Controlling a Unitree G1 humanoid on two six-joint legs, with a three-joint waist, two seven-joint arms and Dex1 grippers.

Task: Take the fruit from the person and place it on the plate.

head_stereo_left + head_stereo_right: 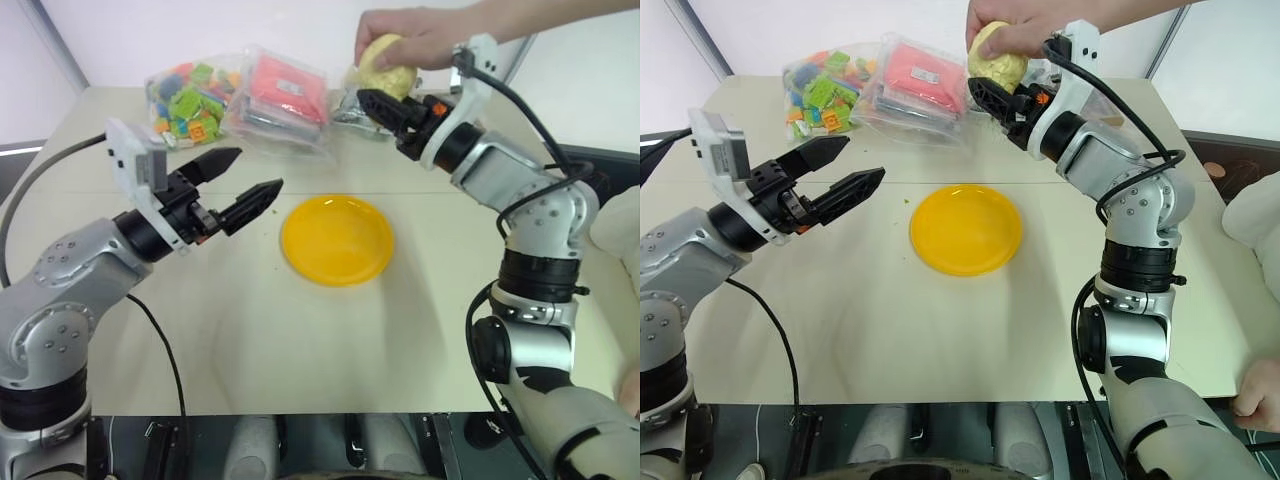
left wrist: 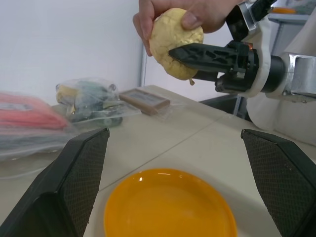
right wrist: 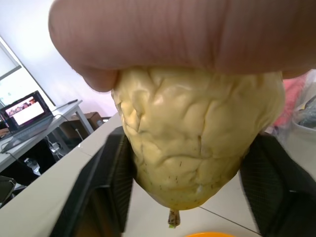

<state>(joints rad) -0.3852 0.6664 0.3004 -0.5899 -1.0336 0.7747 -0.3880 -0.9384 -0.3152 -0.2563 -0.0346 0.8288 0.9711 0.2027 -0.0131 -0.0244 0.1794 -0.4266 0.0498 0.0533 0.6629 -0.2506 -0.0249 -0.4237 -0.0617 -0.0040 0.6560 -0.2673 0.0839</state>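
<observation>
A person's hand holds the pale yellow, bumpy fruit from above, over the far side of the table. My right gripper is shut on the fruit's lower part; in the right wrist view the fruit sits between the two black fingers. The hand and the gripper both grip it. The yellow plate lies bare in the middle of the table, nearer to me than the fruit. My left gripper hovers open and holds nothing, left of the plate.
Clear bags lie at the table's far side: one with colourful toy pieces, one with a red packet, and a darker one behind the fruit. Another hand of a person rests at the table's near right corner.
</observation>
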